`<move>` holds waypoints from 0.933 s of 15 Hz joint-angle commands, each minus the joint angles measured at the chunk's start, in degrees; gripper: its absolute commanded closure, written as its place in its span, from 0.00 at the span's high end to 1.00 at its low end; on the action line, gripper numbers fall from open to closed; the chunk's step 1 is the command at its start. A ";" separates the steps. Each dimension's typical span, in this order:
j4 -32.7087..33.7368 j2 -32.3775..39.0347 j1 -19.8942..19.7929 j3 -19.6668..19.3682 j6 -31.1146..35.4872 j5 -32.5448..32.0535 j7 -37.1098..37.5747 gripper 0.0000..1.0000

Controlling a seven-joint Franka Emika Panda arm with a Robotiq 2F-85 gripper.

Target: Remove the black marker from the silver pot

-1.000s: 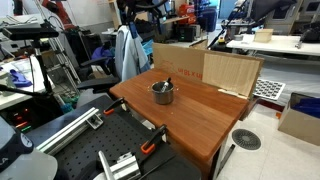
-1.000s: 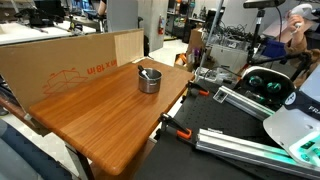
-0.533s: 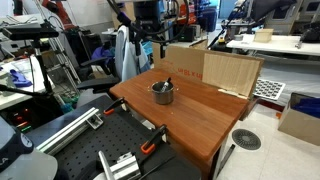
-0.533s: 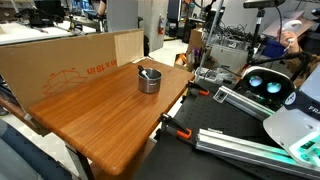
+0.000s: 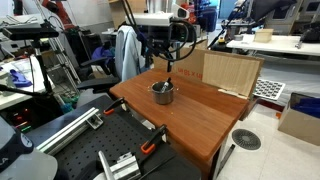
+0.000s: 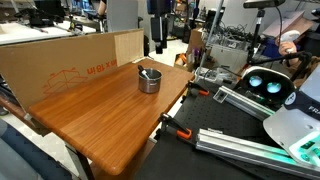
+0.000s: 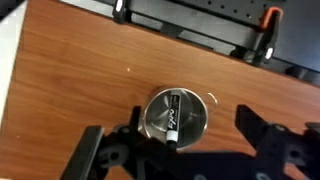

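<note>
Toward one corner of the wooden table (image 7: 70,70), the silver pot (image 7: 150,118) holds the black marker (image 7: 172,116), straight below your empty, wide-open hand (image 5: 168,60), its length crossing the line your hand closes along.

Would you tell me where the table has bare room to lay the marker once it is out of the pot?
Most of the table is bare: the whole stretch from the pot to the opposite end, alongside the cardboard. It is tightest right at the pot, where the hand hangs above.
</note>
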 commanded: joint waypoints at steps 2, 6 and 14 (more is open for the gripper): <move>5.10 6.25 -1.09 1.56 -1.44 -0.04 3.00 1.00; 8.96 10.92 -0.95 1.92 -1.19 -0.53 6.08 1.00; 15.05 18.70 1.12 2.31 -0.15 -4.83 15.54 1.00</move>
